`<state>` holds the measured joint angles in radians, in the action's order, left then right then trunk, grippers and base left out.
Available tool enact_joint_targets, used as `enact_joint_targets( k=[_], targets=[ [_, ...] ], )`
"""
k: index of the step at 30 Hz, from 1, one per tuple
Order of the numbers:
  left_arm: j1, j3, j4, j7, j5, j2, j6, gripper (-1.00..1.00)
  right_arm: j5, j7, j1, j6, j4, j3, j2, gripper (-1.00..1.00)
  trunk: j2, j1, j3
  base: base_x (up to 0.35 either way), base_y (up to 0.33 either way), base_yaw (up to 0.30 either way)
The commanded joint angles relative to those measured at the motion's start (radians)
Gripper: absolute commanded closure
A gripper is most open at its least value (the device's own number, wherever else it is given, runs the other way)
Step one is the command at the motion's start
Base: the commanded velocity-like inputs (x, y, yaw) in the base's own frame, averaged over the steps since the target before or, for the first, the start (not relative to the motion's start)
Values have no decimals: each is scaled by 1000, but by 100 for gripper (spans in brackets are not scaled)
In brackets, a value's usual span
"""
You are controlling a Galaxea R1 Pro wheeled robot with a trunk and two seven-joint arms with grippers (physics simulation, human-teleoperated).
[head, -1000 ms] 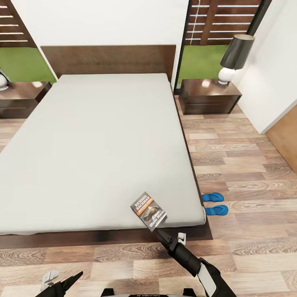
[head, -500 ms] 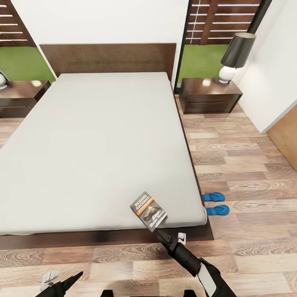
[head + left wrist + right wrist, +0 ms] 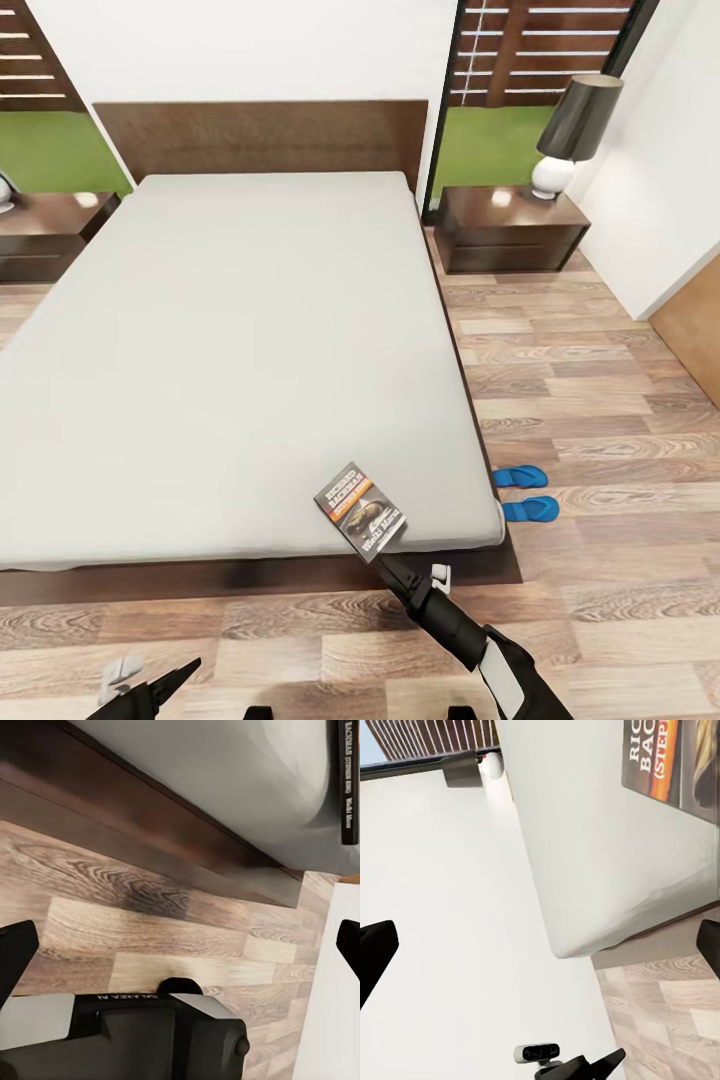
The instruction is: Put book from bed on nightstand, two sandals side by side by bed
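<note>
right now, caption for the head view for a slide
Right gripper reaches toward the book at the bed's near corner; two blue sandals lie beside it.

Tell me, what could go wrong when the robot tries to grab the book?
The book lies flat near the bed's foot edge, so the right gripper, just short of it, might push it along the mattress rather than pinch it. Bumped sideways, it could slip off the corner toward the two sandals and spoil their neat pairing. The nightstand also holds a lamp that a careless drop-off might hit.
</note>
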<state>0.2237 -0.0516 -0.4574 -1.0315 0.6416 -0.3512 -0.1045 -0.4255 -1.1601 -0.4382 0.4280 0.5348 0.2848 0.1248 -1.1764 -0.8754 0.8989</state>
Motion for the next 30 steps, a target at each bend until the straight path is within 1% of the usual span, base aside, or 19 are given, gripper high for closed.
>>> enact_joint_targets(
  k=[1,30],
  targets=[
    [0,-1,0,-4,6,0,-11,-100,1,-3,0,9,0,5,1,-100,-8,-4,4,0,0,0],
    [0,-1,0,-4,6,0,-11,-100,1,-3,0,9,-1,5,1,-100,-211,-115,95,0,0,0]
  ],
)
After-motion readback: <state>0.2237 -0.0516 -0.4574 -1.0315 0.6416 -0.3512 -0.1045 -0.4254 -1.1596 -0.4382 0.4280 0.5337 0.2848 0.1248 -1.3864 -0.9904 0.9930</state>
